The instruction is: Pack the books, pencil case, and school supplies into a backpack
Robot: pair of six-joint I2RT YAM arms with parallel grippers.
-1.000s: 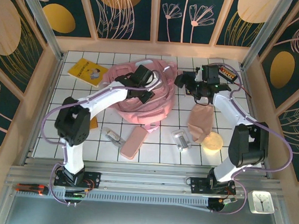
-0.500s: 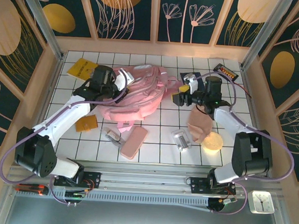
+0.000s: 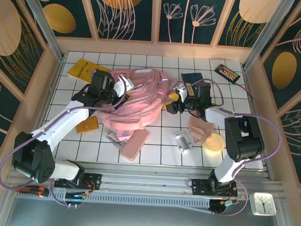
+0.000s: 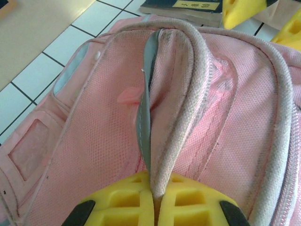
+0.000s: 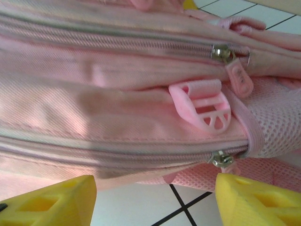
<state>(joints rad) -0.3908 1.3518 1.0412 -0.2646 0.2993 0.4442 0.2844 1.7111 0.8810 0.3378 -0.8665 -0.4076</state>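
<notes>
Overhead, the backpack (image 3: 140,104) lies on the desk (image 3: 156,142), with the left tool (image 3: 115,91) at its left edge. The left wrist view makes plain what the top view hides: that tool clamped on its piped rim. At the backpack's right side, the right tool (image 3: 170,107) gapes open, a pink buckle (image 5: 202,106) just ahead.

In the left wrist view, the bottom edge cuts off the yellow pads of the left gripper (image 4: 155,190), and the top edge slices the navy book (image 4: 183,5). In the right wrist view, the backpack (image 5: 117,108) runs off every side but the bottom, and the right gripper (image 5: 155,200) leaves through the lower corners. From above, at upper left, the left arm (image 3: 62,125) hides the yellow book's (image 3: 81,69) right end. We cannot make out the shape of the silver clips (image 3: 183,140).
</notes>
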